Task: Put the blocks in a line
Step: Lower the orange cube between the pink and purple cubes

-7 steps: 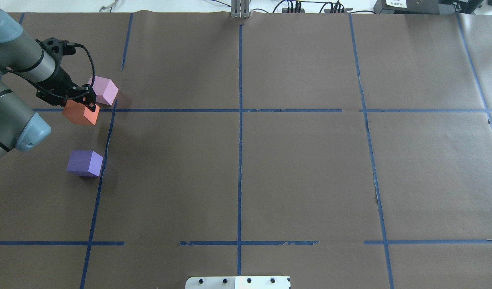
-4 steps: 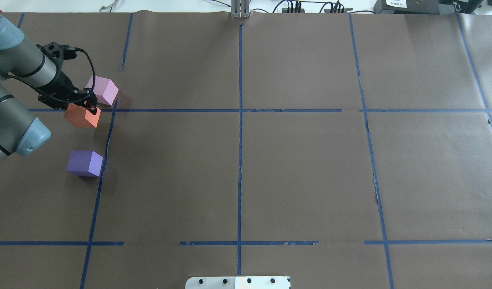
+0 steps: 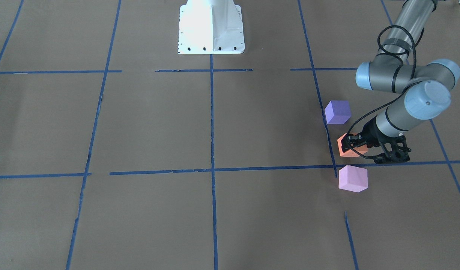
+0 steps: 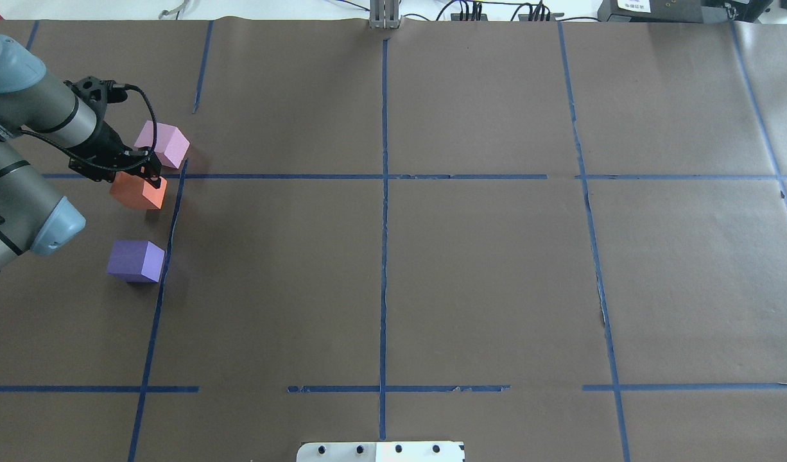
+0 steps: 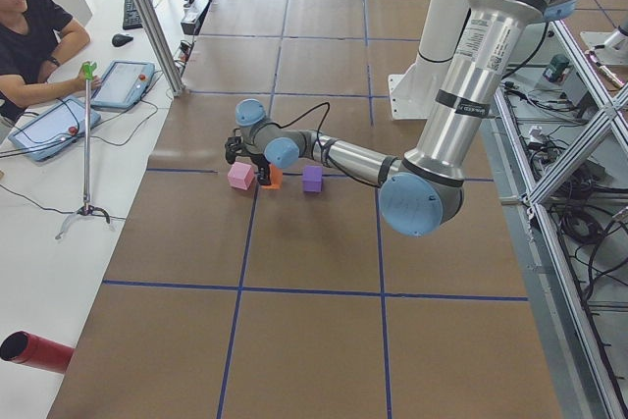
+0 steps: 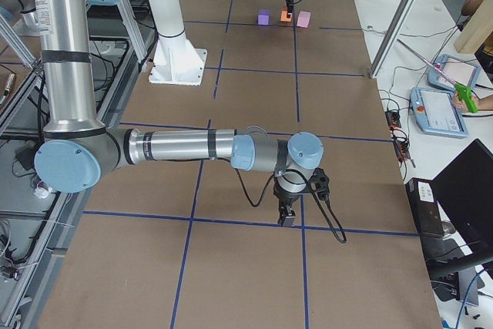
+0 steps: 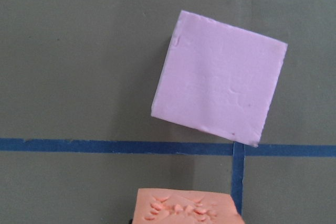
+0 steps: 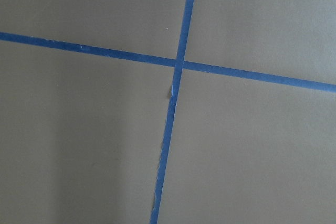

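Observation:
My left gripper (image 4: pixel 148 174) is shut on the orange block (image 4: pixel 137 192), holding it by its top, low over the brown table. In the front-facing view the fingers (image 3: pixel 349 139) straddle the orange block (image 3: pixel 343 149). The pale pink block (image 4: pixel 165 144) lies just beyond it, and the violet-blue block (image 4: pixel 135 260) lies nearer the robot, so the three stand roughly in a row. The left wrist view shows the pink block (image 7: pixel 220 80) tilted and the orange block's dented top (image 7: pixel 184 209). My right gripper (image 6: pixel 286 217) shows only in the exterior right view; I cannot tell if it is open.
Blue tape lines (image 4: pixel 384 192) form a grid on the brown paper. The white robot base (image 3: pixel 210 26) stands at the table's near side. An operator (image 5: pixel 29 36) sits with tablets beyond the table's far edge.
My left gripper has moved slightly right and down with the orange block, bringing it closer to the table between the pink and violet-blue blocks. Those two blocks have not moved.

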Robot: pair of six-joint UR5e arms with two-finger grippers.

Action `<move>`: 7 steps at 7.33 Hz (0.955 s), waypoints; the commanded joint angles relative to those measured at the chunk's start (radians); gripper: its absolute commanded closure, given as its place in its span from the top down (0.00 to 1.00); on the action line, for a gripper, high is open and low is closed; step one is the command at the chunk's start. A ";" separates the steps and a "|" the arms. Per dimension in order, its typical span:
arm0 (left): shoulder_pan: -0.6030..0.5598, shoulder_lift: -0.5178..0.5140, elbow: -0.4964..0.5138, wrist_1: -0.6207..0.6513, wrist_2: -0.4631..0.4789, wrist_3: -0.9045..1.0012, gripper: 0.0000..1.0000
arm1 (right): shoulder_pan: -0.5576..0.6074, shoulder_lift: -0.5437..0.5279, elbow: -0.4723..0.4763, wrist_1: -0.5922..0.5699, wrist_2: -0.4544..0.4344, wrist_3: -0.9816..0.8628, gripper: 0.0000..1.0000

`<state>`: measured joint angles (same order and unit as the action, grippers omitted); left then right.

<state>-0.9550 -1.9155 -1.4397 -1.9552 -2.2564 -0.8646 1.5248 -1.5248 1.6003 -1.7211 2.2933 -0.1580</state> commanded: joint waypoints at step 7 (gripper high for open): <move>0.018 0.001 -0.008 -0.008 -0.003 -0.020 1.00 | 0.000 0.000 0.000 0.002 0.000 0.000 1.00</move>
<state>-0.9360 -1.9131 -1.4397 -1.9647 -2.2567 -0.8843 1.5248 -1.5248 1.6004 -1.7208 2.2933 -0.1580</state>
